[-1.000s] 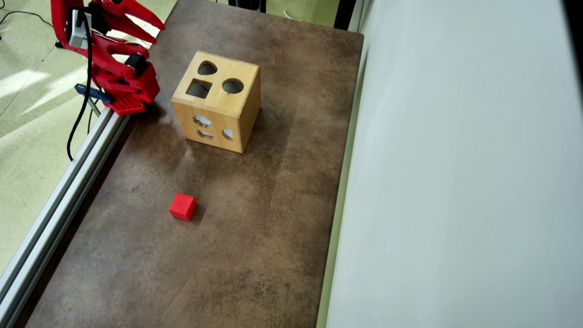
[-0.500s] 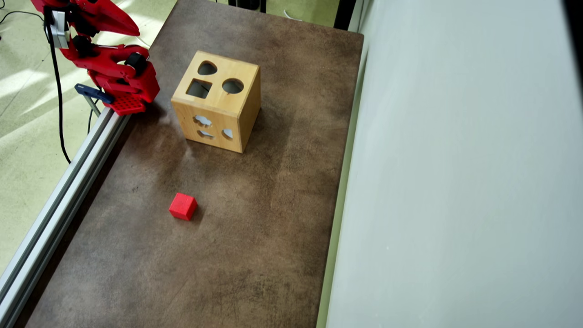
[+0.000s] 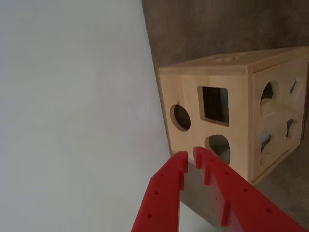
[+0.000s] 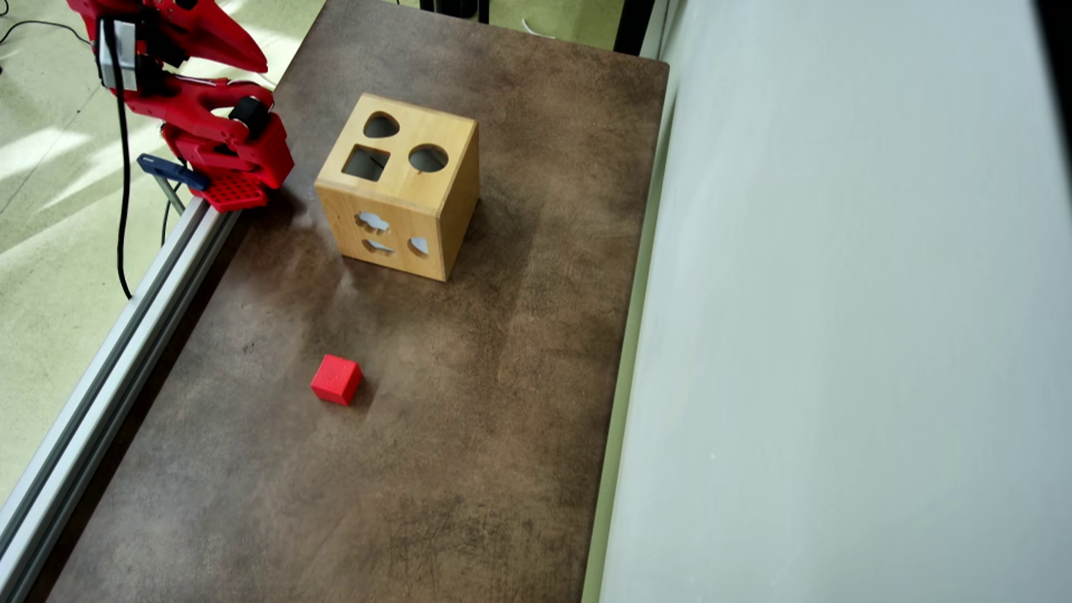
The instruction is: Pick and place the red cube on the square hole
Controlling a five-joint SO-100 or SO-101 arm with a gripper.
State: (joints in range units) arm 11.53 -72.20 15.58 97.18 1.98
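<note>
The red cube [image 4: 337, 379] is small, solid and bright red with plain faces. It rests flat on the brown tabletop [image 4: 469, 469], turned slightly so its edges run at a slant in the overhead view, well apart from the wooden box [image 4: 435, 213] and below it in that view. The square hole [image 4: 366, 162] is a dark square cutout in the top face of the light wooden box, beside a round hole and a rounded heart-like one; nothing sits in it. In the wrist view the square hole [image 3: 215, 103] shows dark and open.
</note>
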